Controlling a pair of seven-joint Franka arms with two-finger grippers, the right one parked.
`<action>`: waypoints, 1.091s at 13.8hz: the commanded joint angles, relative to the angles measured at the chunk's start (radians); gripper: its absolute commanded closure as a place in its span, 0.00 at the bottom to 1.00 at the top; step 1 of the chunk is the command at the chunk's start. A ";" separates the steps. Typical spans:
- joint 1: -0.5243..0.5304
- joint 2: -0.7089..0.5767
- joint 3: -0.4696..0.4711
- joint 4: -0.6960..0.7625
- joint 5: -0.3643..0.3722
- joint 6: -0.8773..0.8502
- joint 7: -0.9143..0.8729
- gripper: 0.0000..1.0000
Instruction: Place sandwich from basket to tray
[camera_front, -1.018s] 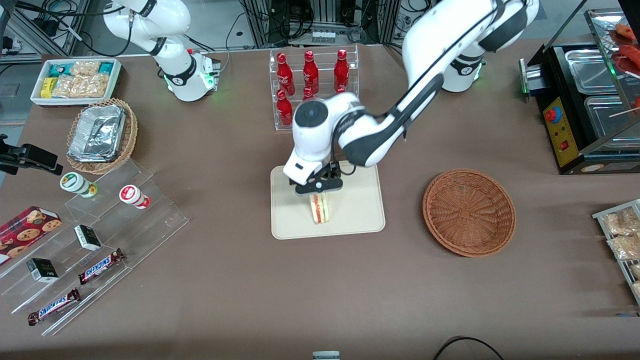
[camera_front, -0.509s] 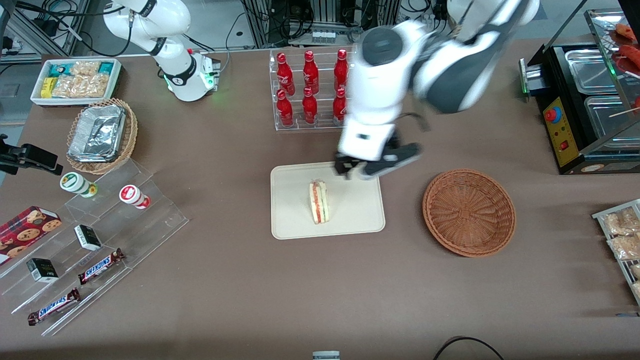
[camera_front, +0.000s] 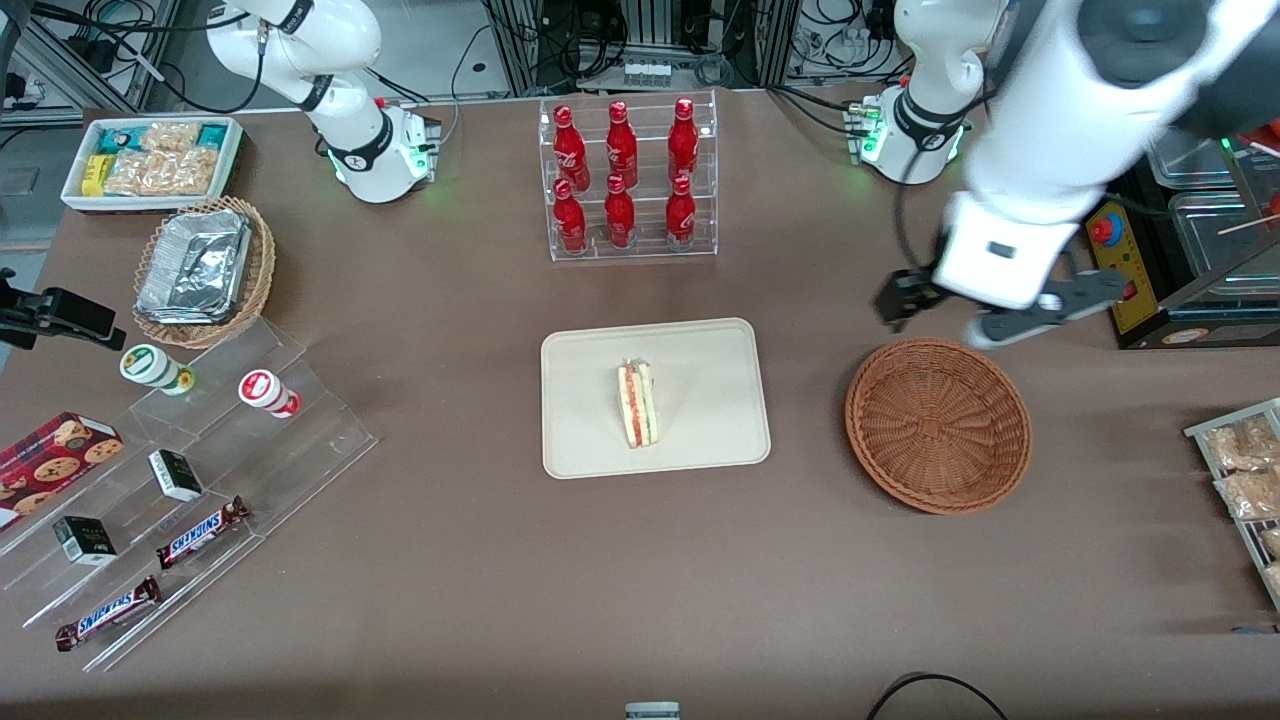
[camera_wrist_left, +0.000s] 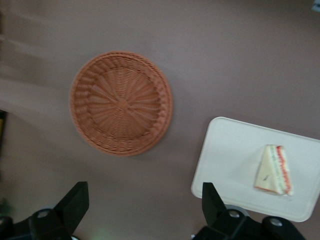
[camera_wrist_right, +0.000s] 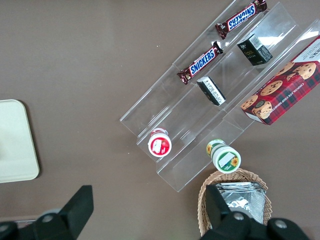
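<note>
Withdrawn from the tray (camera_front: 700, 450) to above the basket (camera_front: 938, 425), the gripper (camera_front: 985, 318) gapes wide and empty; the sandwich (camera_front: 636, 404), likely light and soft, suits gentle grasping across its bread faces.

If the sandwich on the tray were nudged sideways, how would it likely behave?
The sandwich stands on a narrow edge on the tray, so it may tip rather than slide. Its clear wrap looks slick; soft bread probably squashes. The open hand hovers near the basket.
</note>
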 joint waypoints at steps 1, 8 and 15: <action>-0.004 -0.070 0.126 -0.038 -0.046 -0.050 0.237 0.00; 0.052 -0.090 0.327 -0.022 -0.123 -0.046 0.560 0.00; 0.059 -0.143 0.358 -0.085 -0.131 -0.003 0.744 0.00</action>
